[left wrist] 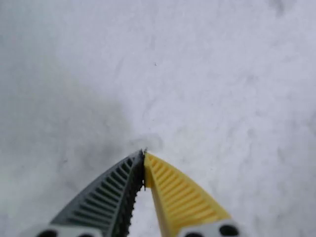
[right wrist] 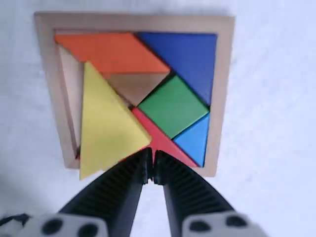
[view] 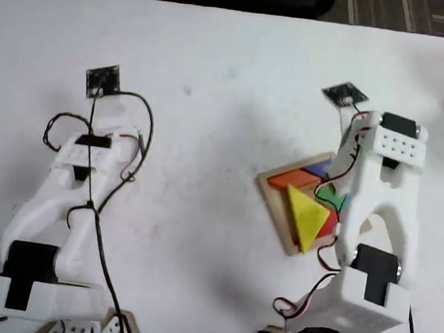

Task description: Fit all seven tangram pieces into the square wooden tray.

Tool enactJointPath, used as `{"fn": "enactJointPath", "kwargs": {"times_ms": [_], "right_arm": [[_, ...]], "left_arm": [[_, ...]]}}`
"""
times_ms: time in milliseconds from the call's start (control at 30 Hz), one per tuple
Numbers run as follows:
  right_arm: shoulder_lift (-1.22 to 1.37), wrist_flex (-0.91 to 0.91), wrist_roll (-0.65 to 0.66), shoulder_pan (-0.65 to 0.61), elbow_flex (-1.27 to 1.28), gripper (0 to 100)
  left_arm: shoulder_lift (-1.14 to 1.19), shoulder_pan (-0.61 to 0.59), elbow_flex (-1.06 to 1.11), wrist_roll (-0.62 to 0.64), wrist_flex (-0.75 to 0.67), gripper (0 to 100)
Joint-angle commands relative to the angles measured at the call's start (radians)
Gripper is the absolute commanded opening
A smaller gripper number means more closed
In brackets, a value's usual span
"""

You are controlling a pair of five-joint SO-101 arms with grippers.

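Overhanging tray (right wrist: 133,20) rim: yellow triangle (right wrist: 103,123); right pincer (right wrist: 151,165) closed, just beside.

Square wooden tray (right wrist: 133,21) is recorded lying flat. Seated inside it: orange parallelogram (right wrist: 111,52), large dark blue triangle (right wrist: 185,57), green square (right wrist: 173,106), small light blue triangle (right wrist: 195,139), small brown triangle (right wrist: 136,86). Red triangle (right wrist: 163,145) is partly covered by the large yellow triangle (right wrist: 106,123). That triangle is not seated: it is laid tilted over its neighbours, with one corner overhanging the rim.
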Motion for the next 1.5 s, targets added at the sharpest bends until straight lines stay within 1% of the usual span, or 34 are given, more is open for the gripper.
{"fn": "enactJointPath", "kwargs": {"times_ms": [0,133,233,333,467,733,933,1067,1167,1233,1333,1467], "right_arm": [[-0.021,0.062,0.044,0.065,0.038,1.8],[-0.021,0.002,0.071,0.09,0.181,1.8],[-0.021,-0.07,0.066,0.074,0.273,1.8],[-0.021,-0.102,0.064,0.042,0.324,1.8],[-0.018,-0.107,0.0,-0.016,0.334,1.8],[-0.019,-0.107,-0.083,-0.122,0.334,1.8],[-0.019,-0.107,-0.078,-0.122,0.331,1.8],[-0.019,-0.085,-0.074,-0.048,0.284,1.7],[-0.019,-0.013,-0.072,-0.013,0.221,1.8],[-0.019,0.045,-0.078,-0.031,0.195,1.8],[-0.021,0.104,-0.086,-0.097,0.18,1.8],[-0.07,0.088,-0.17,-0.177,0.176,1.7]], "left_arm": [[-0.047,0.013,-0.011,-0.009,0.003,2],[-0.047,0.013,-0.011,-0.009,0.003,2],[-0.047,0.015,-0.011,-0.009,0.003,2],[-0.047,0.015,-0.011,-0.009,0.003,2],[-0.047,0.013,-0.009,-0.009,0.003,2],[-0.047,0.013,-0.011,-0.009,0.003,2],[-0.047,0.013,-0.011,-0.009,0.003,2],[-0.047,0.015,-0.011,-0.009,0.003,2],[-0.047,0.016,-0.011,-0.009,0.003,2],[-0.047,0.018,-0.011,-0.009,0.003,2],[-0.047,0.018,-0.011,-0.009,0.003,2],[-0.047,0.016,-0.011,-0.009,0.003,2]]}}
